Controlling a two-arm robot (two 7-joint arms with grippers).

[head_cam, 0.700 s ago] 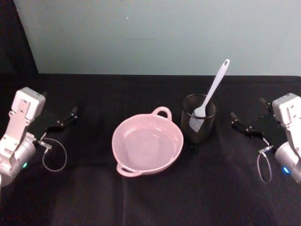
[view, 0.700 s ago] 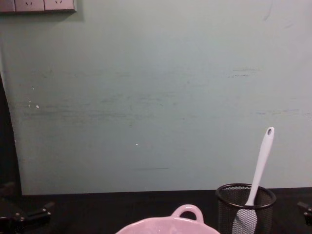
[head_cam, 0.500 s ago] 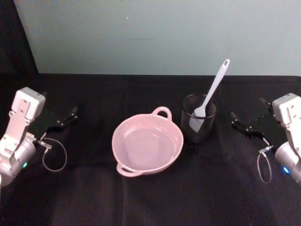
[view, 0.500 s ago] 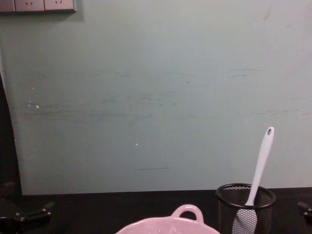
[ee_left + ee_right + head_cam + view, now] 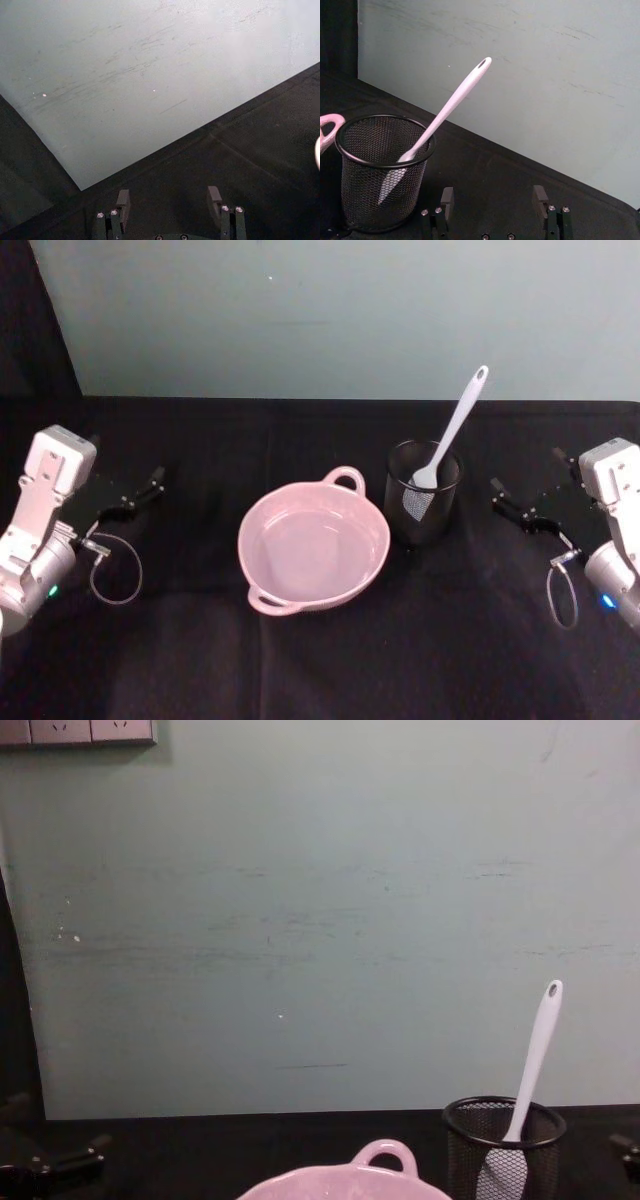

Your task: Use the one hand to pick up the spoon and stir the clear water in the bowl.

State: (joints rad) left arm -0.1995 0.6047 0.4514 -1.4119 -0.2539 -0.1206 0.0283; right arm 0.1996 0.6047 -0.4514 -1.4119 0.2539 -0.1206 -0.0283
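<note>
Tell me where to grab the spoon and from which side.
Grip the spoon on its slim handle, above the rim of the mesh cup; the blade sits down inside. Probably best to come from the right with the open right gripper, since the handle leans that way.

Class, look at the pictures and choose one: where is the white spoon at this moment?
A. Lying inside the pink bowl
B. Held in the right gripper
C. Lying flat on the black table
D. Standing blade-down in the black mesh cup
D: the spoon has its blade down inside the black mesh cup, and its handle leans up and out over the rim.
</note>
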